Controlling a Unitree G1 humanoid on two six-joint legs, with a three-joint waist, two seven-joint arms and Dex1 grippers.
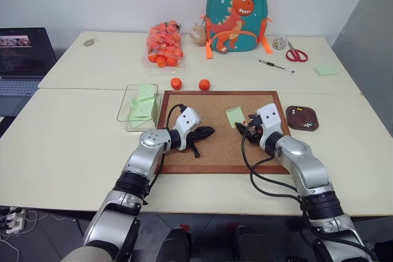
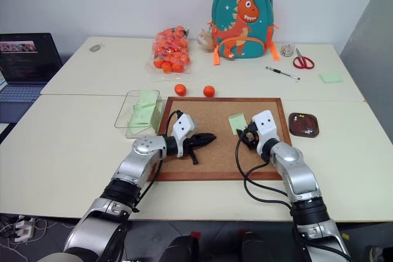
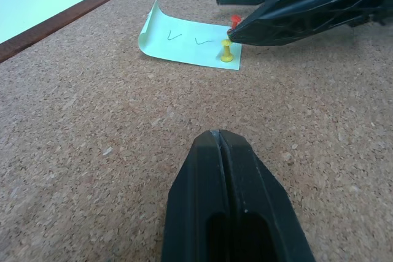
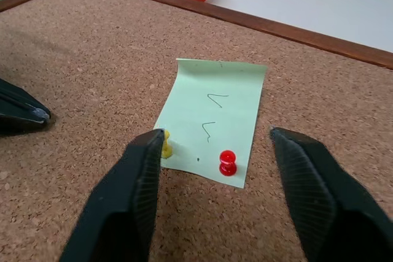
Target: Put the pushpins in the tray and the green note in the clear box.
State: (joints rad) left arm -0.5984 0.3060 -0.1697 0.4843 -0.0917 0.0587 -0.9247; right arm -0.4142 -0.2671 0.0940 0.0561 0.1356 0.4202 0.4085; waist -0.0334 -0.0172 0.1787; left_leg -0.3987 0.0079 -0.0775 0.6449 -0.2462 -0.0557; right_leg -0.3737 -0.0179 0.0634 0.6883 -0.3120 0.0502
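The green note (image 4: 215, 111) lies on the cork board (image 1: 215, 151), its far edge curling up. A red pushpin (image 4: 228, 162) and a yellow pushpin (image 4: 166, 145) stand in its near edge. My right gripper (image 4: 216, 142) is open at that edge; the red pin stands between its fingers, touching neither, and the yellow pin is by the inner side of one fingertip. My left gripper (image 1: 206, 132) is shut and empty, low over the board to the note's left. The dark brown tray (image 1: 302, 118) sits right of the board. The clear box (image 1: 138, 104) sits left of it, holding green notes.
Two orange balls (image 1: 190, 84) lie just beyond the board's far edge. Farther back are a bag of orange balls (image 1: 164, 44), a dinosaur backpack (image 1: 236, 10), scissors (image 1: 296, 53), a pen (image 1: 276, 65) and a green pad (image 1: 326, 70). A laptop (image 1: 21, 59) is at the far left.
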